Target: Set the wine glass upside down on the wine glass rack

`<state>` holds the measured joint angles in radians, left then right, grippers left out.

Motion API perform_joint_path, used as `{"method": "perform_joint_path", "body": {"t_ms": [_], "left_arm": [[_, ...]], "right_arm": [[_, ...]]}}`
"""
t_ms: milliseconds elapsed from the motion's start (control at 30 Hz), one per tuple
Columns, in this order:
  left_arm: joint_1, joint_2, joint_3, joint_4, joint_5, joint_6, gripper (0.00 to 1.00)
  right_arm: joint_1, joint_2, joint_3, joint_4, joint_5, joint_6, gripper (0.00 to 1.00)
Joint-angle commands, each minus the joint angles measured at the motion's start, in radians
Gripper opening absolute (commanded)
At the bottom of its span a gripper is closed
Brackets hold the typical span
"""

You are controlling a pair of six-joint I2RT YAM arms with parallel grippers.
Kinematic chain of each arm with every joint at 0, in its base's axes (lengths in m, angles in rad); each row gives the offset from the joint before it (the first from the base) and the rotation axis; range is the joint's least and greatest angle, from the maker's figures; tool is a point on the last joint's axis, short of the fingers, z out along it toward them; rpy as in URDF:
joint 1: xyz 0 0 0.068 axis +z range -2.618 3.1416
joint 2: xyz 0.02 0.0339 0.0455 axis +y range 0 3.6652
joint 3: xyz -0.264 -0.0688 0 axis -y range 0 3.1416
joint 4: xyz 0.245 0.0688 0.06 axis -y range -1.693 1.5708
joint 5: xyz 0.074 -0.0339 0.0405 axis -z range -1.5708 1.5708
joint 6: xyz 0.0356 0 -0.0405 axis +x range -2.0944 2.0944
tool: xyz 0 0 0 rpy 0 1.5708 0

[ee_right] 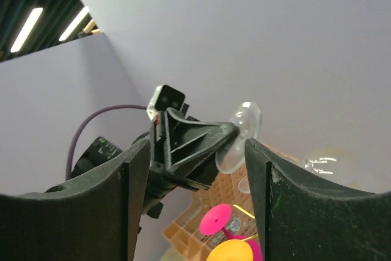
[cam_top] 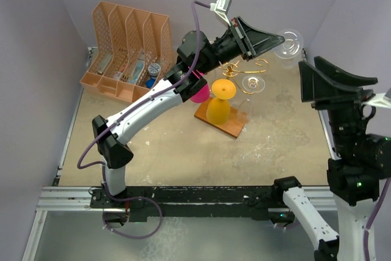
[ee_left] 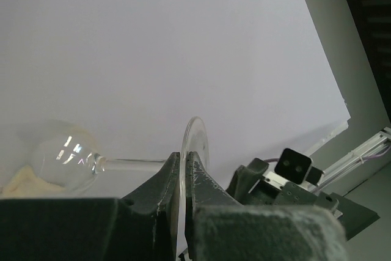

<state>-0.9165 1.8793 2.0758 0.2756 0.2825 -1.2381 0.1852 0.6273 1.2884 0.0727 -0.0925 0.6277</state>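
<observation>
The left gripper (ee_left: 183, 164) is pinched narrow on the clear foot of the wine glass (ee_left: 68, 156) — the stem runs down, crosswise to its fingertips, with the glass hanging upside down in the air and the bowl lowest. Below the fingers, back toward the wrist, stands the wine glass rack (cam_top: 235, 125) bearing an upturned yellow glass (cam_top: 219, 105). Off to the side, the right gripper (cam_top: 313, 71) gapes wide and empty.

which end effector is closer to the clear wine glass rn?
Left. The left end effector is shut on the foot of the clear wine glass, which it holds upside down in the air. The right end effector is open, off to the glass's right, not touching.
</observation>
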Motion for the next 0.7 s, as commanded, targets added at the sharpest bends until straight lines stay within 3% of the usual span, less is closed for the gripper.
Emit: {"method": "perform_joint_path", "body": {"t_ms": [0,200,400,500,567,600,667], "left_arm": [[0.004,-0.03,0.037,0.104,0.01,-0.01,0.0],[0.004,-0.044,0.009,0.12,0.017,-0.018,0.0],[0.004,-0.05,-0.002,0.125,0.021,-0.022,0.0],[0.004,-0.054,-0.009,0.124,0.021,-0.015,0.0],[0.004,-0.059,-0.012,0.115,0.019,-0.008,0.0],[0.004,-0.062,-0.014,0.106,0.018,0.0,0.01],[0.005,-0.072,-0.02,0.079,0.009,0.021,0.16]], "right_arm": [[0.002,0.079,0.041,-0.073,0.121,0.226,0.63],[0.003,0.141,0.079,-0.078,0.153,0.255,0.54],[0.002,0.165,0.066,-0.021,0.109,0.282,0.24],[0.002,0.165,0.056,0.005,0.095,0.288,0.03],[0.002,0.166,0.052,0.013,0.099,0.287,0.0],[0.002,0.166,0.052,0.015,0.106,0.287,0.0],[0.002,0.169,0.051,0.03,0.122,0.282,0.0]]}}
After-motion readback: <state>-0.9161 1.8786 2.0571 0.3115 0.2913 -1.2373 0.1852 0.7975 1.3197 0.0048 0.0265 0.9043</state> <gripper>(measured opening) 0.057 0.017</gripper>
